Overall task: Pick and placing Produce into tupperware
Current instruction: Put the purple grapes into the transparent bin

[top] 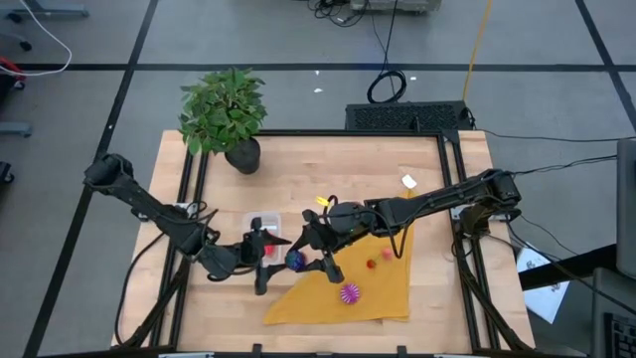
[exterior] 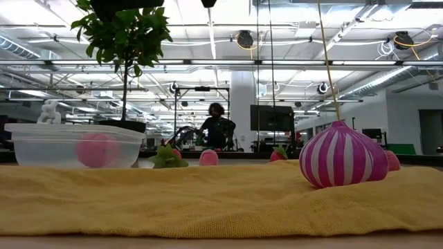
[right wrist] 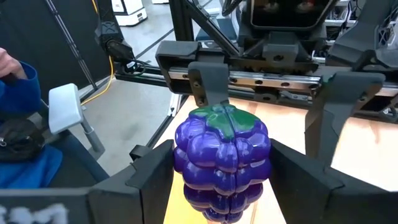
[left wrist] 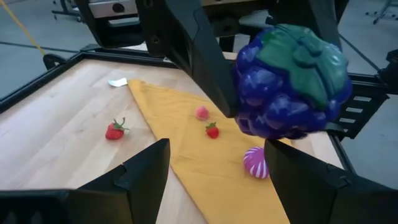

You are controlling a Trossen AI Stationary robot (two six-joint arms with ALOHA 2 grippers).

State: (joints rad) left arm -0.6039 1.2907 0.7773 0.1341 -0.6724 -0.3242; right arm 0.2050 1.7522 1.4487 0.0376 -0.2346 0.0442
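Between the two arms, just right of the clear tupperware box (top: 266, 228), the right gripper (top: 301, 261) is pinching a toy bunch of purple grapes (right wrist: 222, 163) above the left corner of the mustard-yellow cloth (top: 383, 288). Its two dark fingers (right wrist: 149, 180) are pressing the bunch from either side, and the fruit is hanging clear of the table, apparently on its way to the box. The left gripper (top: 260, 267) is facing it from just beside, fingers (left wrist: 138, 171) spread and holding nothing, seemingly placed to receive the grapes or to steady the box. In the right wrist view the bunch's long axis is running along the fingers, its green leaf cap pointing toward the left arm and its tapered end back toward the right wrist. Already in the box is a pink ball (exterior: 96, 150); a small pink ball (top: 349, 292), a striped purple onion (exterior: 344, 155) and a small red strawberry (left wrist: 212, 130) are waiting on the cloth, and another strawberry on the bare table.
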